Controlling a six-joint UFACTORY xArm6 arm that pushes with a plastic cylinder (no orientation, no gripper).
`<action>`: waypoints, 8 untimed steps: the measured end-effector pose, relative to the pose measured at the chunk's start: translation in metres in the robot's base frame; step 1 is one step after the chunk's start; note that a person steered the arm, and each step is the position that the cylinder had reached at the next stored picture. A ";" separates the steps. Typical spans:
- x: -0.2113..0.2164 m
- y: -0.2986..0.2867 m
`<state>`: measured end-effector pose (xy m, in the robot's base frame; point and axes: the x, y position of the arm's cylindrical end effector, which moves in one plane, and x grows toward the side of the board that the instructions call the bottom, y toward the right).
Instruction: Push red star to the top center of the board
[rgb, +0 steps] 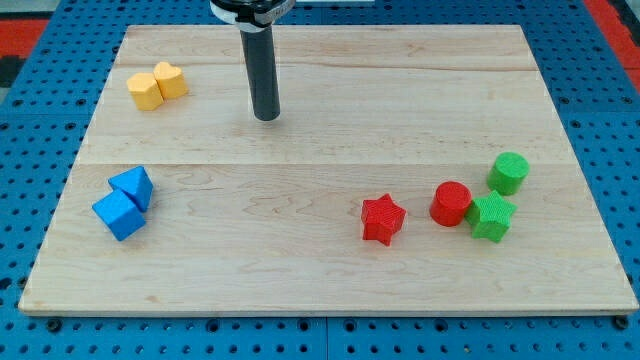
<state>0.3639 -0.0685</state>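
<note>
rod: straight dark grey cylinder, smooth matte surface
my tip: flat blunt end
mount: black and white collar

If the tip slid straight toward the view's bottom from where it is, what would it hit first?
Probably nothing: below my tip the board looks free to its bottom edge. The red star lies off to the view's right, the blue blocks to the left.

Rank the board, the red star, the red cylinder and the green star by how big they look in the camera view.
1. Board, by far the largest.
2. Red star and green star: they look about alike, so I won't rank them.
3. Red cylinder, slightly smaller, though the margin is thin.
</note>
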 end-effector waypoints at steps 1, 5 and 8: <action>0.000 0.003; -0.003 0.036; 0.145 0.057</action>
<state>0.5091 -0.0116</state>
